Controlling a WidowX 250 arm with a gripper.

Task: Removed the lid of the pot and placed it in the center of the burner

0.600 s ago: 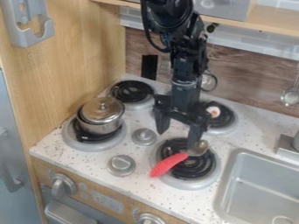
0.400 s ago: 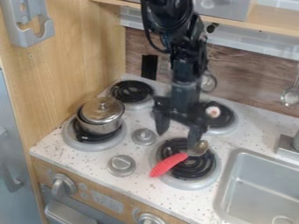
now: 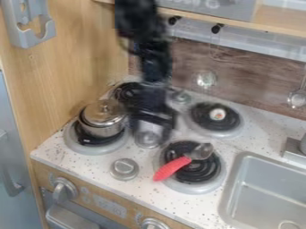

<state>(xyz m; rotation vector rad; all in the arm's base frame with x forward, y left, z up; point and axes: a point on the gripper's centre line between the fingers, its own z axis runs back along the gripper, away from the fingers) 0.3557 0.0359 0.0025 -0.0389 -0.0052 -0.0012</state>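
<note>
- The round, shiny silver lid [image 3: 104, 112] sits on top of the small silver metal pot [image 3: 103, 129], and its little knob points up.
- The pot is on the front left burner [image 3: 71, 145], which has black coils and a gray ring.
- The black robot hand [image 3: 150, 133] is just to the right of the pot and lid. Its two fingers are spread wide, and a short silver knob [image 3: 147, 140] shows between them. I can't tell if a finger touches that knob.
- The tall wooden wall [image 3: 60, 94] is near the pot on the left. The front edge of the white speckled table [image 3: 78, 160] runs below the pot, with a strip of table between them.
- A fatter silver knob [image 3: 124, 169] stands on the table, between the two front burners.
- The black arm [image 3: 154, 58] hangs down from the top, and the hand points down at the table.
- A spoon with a red handle [image 3: 172, 168] lies over the front right burner [image 3: 212, 182].
- A little round white thing [image 3: 217, 114] sits on the back right burner [image 3: 200, 125].
- The gray sink [image 3: 234, 179] is at the right.
</note>
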